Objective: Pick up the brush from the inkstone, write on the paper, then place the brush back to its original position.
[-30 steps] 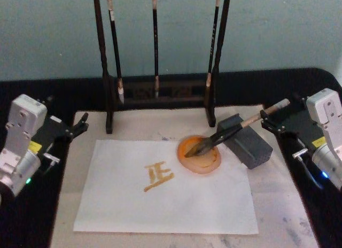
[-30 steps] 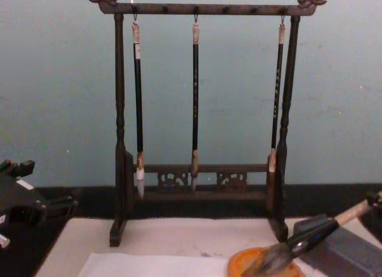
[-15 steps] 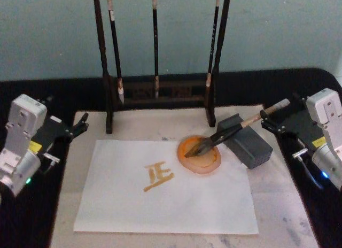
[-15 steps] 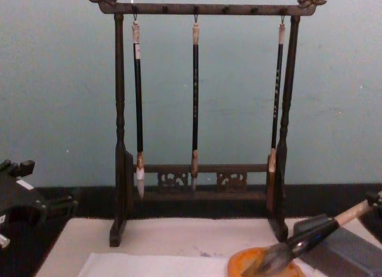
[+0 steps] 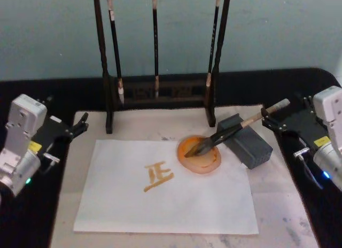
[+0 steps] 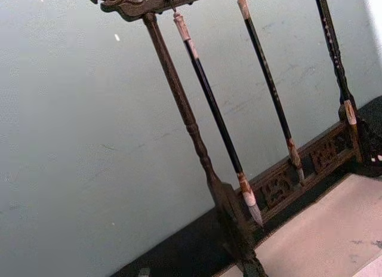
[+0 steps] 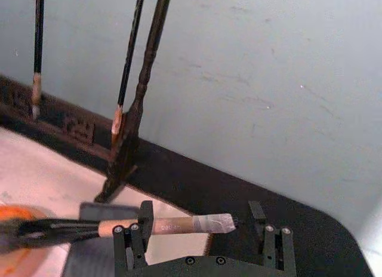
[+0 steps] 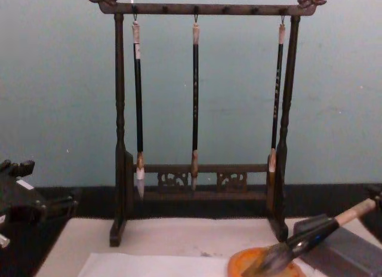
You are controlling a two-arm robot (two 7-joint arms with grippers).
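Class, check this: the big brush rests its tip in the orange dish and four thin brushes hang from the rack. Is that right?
Not quite: three thin brushes hang from the rack, not four, as the chest view shows. The big brush does rest its tip in the orange dish.

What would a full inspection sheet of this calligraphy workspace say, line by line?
surface: beige mat on black table.
job's things: brush tip in orange dish, shaft leaning on grey block; paper bears an orange-brown character.
clutter: stand hanging three thin brushes.
grippers: right gripper fingers open either side of brush handle end; left gripper parked at mat's left edge.
cables: nothing seen on the mat.
surroundings: pale blue-green wall.
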